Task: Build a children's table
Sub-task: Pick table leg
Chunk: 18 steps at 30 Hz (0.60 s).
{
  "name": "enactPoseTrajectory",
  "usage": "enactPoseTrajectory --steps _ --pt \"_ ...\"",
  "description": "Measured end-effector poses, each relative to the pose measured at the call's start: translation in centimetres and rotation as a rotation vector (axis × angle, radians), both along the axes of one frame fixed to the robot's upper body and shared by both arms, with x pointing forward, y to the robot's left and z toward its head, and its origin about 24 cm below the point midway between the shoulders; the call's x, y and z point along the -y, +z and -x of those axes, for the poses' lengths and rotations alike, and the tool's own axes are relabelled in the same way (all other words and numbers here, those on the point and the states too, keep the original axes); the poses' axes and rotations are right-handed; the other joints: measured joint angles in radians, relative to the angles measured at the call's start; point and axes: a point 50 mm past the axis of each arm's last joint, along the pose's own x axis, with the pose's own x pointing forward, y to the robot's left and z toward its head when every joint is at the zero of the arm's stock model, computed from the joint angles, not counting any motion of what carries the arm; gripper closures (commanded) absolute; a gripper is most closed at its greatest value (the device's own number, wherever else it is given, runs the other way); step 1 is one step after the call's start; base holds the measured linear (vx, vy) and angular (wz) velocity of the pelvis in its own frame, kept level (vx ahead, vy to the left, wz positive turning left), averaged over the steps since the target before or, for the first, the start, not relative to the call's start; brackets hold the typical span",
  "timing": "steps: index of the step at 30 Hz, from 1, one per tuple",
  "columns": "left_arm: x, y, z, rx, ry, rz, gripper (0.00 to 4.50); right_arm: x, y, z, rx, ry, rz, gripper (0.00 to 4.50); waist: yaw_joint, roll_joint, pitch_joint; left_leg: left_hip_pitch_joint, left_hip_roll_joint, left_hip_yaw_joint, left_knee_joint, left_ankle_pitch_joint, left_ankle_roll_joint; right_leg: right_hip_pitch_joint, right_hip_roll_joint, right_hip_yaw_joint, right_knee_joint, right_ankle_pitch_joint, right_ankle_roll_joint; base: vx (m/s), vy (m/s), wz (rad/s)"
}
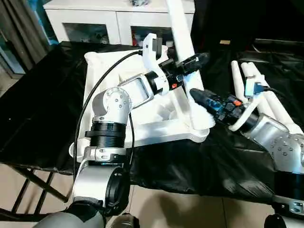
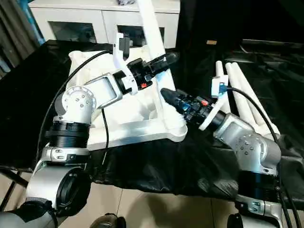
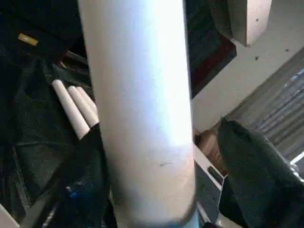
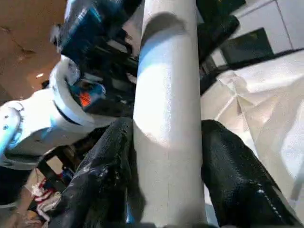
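Observation:
The children's table's white tabletop (image 1: 102, 64) lies underside up on the black-covered work table. One white leg (image 1: 183, 33) is held at a slant in the air above its near right corner. My left gripper (image 1: 199, 61) reaches across from the left and straddles this leg (image 3: 142, 118) partway up. One finger (image 3: 88, 180) lies against it and the other finger (image 3: 249, 171) stands off with a gap. Lower down, my right gripper (image 1: 195, 95) is shut on the same leg (image 4: 166, 118), a finger (image 4: 104, 171) pressed on each side.
Three spare white legs (image 1: 259, 83) lie side by side on the black cloth at the right, behind my right forearm. A white glass-door cabinet (image 1: 118, 19) stands beyond the table. The work table's front edge (image 1: 190, 183) runs just below the tabletop.

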Motion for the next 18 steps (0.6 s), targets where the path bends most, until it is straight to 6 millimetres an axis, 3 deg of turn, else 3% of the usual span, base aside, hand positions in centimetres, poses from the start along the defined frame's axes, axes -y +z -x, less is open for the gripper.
enactPoseTrajectory --steps 9,18 --pt "-0.06 -0.15 -0.13 -0.007 0.014 -0.005 2.05 -0.30 0.03 -0.02 -0.001 -0.002 0.015 2.65 -0.001 0.000 0.000 0.000 0.000 0.000 -0.001 0.000 0.000 0.000 0.000 0.000 -0.001 0.000 0.001 0.000 0.000 0.00" --pt "-0.06 -0.15 -0.14 -0.004 0.016 -0.005 2.59 -0.43 0.20 0.01 0.006 -0.003 0.041 2.65 -0.002 0.000 0.000 0.000 0.000 0.000 -0.001 0.000 0.000 0.000 0.000 0.000 -0.001 0.001 0.001 0.000 0.000 0.00"
